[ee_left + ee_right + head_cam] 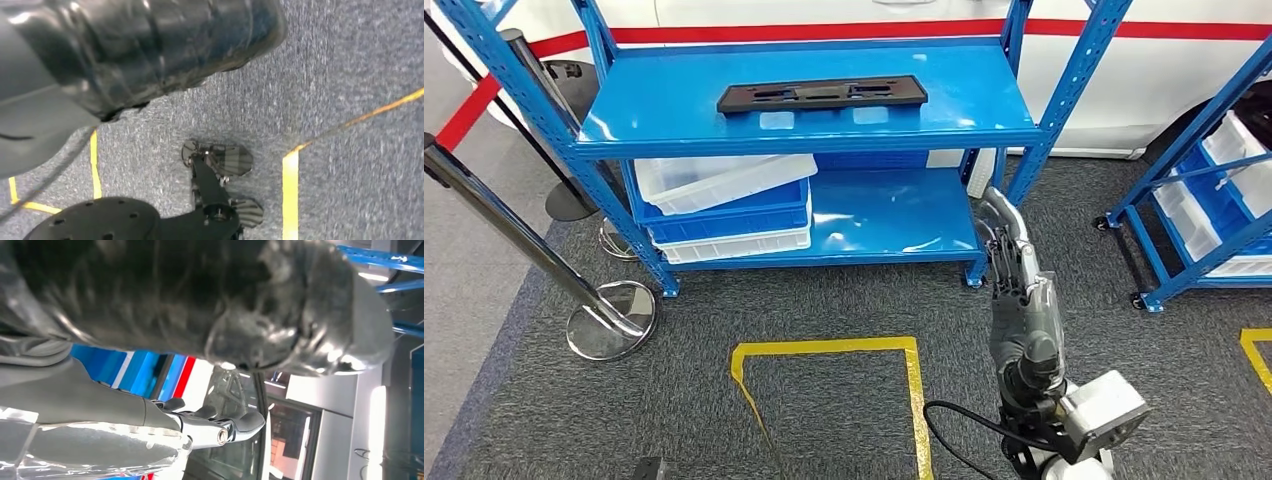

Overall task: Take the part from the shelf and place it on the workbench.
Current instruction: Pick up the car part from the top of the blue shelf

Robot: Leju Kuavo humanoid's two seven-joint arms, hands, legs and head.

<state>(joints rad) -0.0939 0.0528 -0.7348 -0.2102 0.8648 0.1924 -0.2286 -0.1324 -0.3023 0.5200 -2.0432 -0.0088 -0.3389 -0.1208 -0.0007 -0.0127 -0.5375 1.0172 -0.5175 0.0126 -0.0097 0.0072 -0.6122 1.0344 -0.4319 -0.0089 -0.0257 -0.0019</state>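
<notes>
The part (822, 94) is a long flat black plastic piece with cut-outs. It lies across the top level of the blue shelf (984, 110), nothing touching it. My right hand (1012, 255) is raised in front of the shelf's right front leg, well below and right of the part. Its fingers (235, 424) stretch out straight and hold nothing. My left hand (125, 55) hangs over the grey carpet; its ribbed cover and thumb show, while how its fingers lie is hidden.
White and blue bins (724, 200) are stacked on the left of the lower shelf. Chrome barrier posts (609, 320) stand at the left. A yellow tape outline (824, 347) marks the carpet before me. A second blue rack (1214, 200) stands right.
</notes>
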